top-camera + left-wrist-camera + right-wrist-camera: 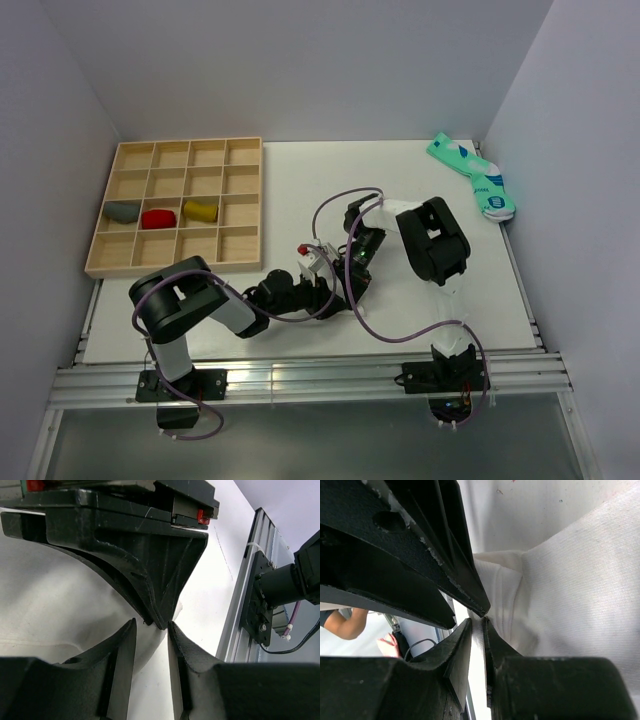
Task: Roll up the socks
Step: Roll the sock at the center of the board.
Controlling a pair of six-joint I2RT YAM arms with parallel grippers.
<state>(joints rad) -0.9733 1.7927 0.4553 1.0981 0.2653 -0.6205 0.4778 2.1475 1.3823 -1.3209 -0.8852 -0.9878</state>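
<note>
Both arms meet over the middle of the counter, a little toward its near edge, and the white sock [560,580] lies there beneath them. From above it barely stands out against the white counter [440,180]. The right gripper [476,625] has its fingers drawn almost together, with only a thin sliver of white cloth between the tips, so it appears to be pinching the sock's edge. The left gripper [151,630] faces it tip to tip. Its jaws stand a narrow gap apart and a fold of white fabric runs down toward that gap, but I cannot tell whether they actually bite the cloth.

The mustard-yellow sock [200,211] sits as a bundle in the wooden tray [95,268] at the far-left corner, in the third row from the far edge, beside a red bundle [158,217] and a grey bundle [122,211]. The teal patterned socks [478,180] lie near the far-right corner, well apart from the work.

By my reading, the mustard sock is finished and the step in hand is securing one end of the white sock to begin its roll. The next move probably calls for one gripper to hold the pinched edge firm while the other turns the cloth over on itself. The tips are so close that they could collide, or the fold could slip free.
</note>
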